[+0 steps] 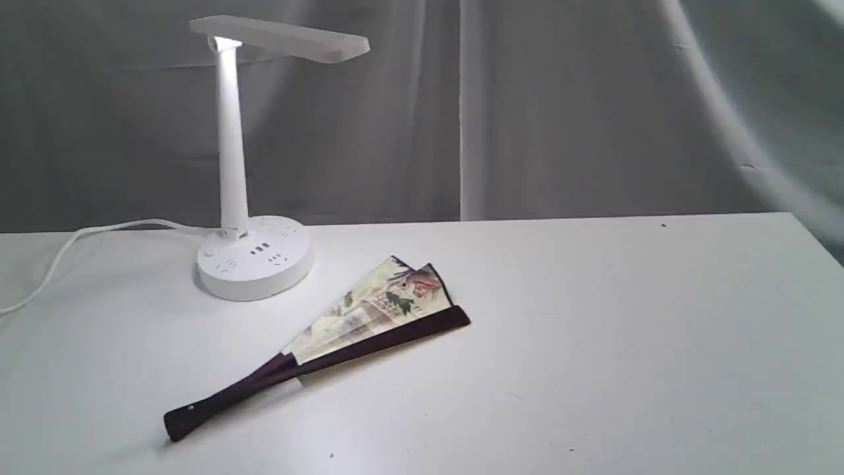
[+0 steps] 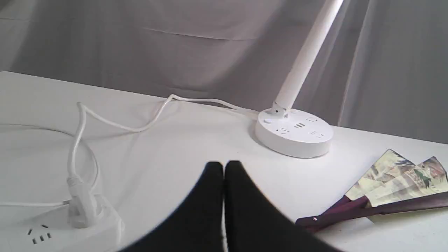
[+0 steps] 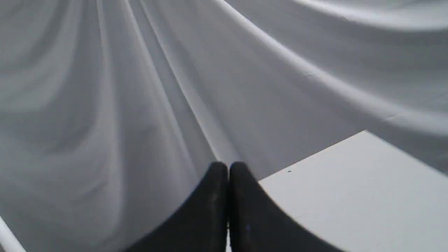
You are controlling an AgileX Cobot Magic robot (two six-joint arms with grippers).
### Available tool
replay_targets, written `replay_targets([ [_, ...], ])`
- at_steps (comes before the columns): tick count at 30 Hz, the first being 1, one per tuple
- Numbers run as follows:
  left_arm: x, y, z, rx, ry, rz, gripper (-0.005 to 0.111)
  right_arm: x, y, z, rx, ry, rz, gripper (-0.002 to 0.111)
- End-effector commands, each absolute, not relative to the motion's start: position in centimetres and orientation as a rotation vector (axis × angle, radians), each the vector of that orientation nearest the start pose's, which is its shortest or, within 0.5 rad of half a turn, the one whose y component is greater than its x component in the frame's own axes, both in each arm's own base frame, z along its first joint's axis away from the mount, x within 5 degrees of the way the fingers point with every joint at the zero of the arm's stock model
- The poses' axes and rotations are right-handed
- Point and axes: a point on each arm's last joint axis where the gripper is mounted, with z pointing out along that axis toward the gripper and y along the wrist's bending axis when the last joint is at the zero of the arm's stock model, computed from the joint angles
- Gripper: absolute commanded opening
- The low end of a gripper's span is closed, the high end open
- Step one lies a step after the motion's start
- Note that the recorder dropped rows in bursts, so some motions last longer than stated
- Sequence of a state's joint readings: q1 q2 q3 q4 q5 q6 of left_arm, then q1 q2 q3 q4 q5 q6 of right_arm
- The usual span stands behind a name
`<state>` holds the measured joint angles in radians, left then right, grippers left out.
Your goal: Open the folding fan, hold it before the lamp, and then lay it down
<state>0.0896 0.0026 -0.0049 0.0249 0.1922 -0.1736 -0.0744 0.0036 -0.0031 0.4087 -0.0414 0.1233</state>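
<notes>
Backdrop: grey draped cloth backdrop (image 1: 560, 112) hangs in folds all along the far side, so that's a soft wall behind everything.
Surface: flat white table (image 1: 626, 330). Its far edge runs straight along the cloth and its right edge slants off at 3 o'clock in the exterior view.
Lamp: white plastic desk lamp (image 1: 231, 152) with a round socketed base, slim upright column and flat rectangular head, parked at about 10 o'clock on the table, close to the far edge.
Cord: thin white cord (image 1: 79, 241) leaves the base toward 9 o'clock and loops over to a white power strip (image 2: 52, 234), plugged in there.
Fan: pleated cream paper folding fan (image 1: 376, 303) with a painted landscape, black edging and dark maroon wooden ribs, lying flat at roughly 5 o'clock from the lamp base, near it but not touching. Only a few pleats are spread. The pivot end points to 8 o'clock, the tip to 2 o'clock.
Open room: bare tabletop runs from the fan out to the 3 o'clock edge.
Left gripper: the black left gripper (image 2: 224, 166) has its fingers pressed together with nothing between them, off the table near the power strip, with the lamp base and fan in sight.
Right gripper: the black right gripper (image 3: 228, 166) is also pinched closed on nothing, by a table corner, facing the cloth.
</notes>
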Motion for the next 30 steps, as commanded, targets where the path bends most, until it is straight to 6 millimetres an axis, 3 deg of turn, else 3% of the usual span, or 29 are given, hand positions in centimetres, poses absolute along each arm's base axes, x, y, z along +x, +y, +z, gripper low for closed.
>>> replay_targets([
  [1, 5.6, 0.5, 19.7, -0.21, 1.653, -0.049, 0.0, 5.4, -0.9, 22.3, 0.493, 1.299, 0.391, 0.0],
  [4, 5.6, 0.5, 19.7, -0.21, 1.653, -0.049, 0.0, 5.2, -0.7, 23.4, 0.463, 1.298, 0.387, 0.0],
  [9, 5.6, 0.5, 19.7, -0.21, 1.653, -0.049, 0.0, 4.4, -0.4, 27.6, 0.401, 1.26, 0.384, 0.0],
  [13, 5.6, 0.5, 19.7, -0.21, 1.653, -0.049, 0.0, 5.7, -0.2, 29.2, 0.407, 1.373, 0.387, 0.0],
  [17, 5.6, 0.5, 19.7, -0.21, 1.653, -0.049, 0.0, 8.5, -0.4, 29.0, 0.441, 1.525, 0.364, 0.0],
  [23, 5.6, 0.5, 19.7, -0.21, 1.653, -0.049, 0.0, 13.5, 0.1, 26.6, 0.378, 1.757, 0.313, 0.0],
  [26, 5.6, 0.5, 19.7, -0.21, 1.653, -0.049, 0.0, 16.2, 2.0, 25.7, 0.218, 1.826, 0.315, 0.0],
  [30, 5.6, 0.5, 19.7, -0.21, 1.653, -0.049, 0.0, 19.5, 6.7, 25.6, -0.143, 1.919, 0.329, 0.0],
])
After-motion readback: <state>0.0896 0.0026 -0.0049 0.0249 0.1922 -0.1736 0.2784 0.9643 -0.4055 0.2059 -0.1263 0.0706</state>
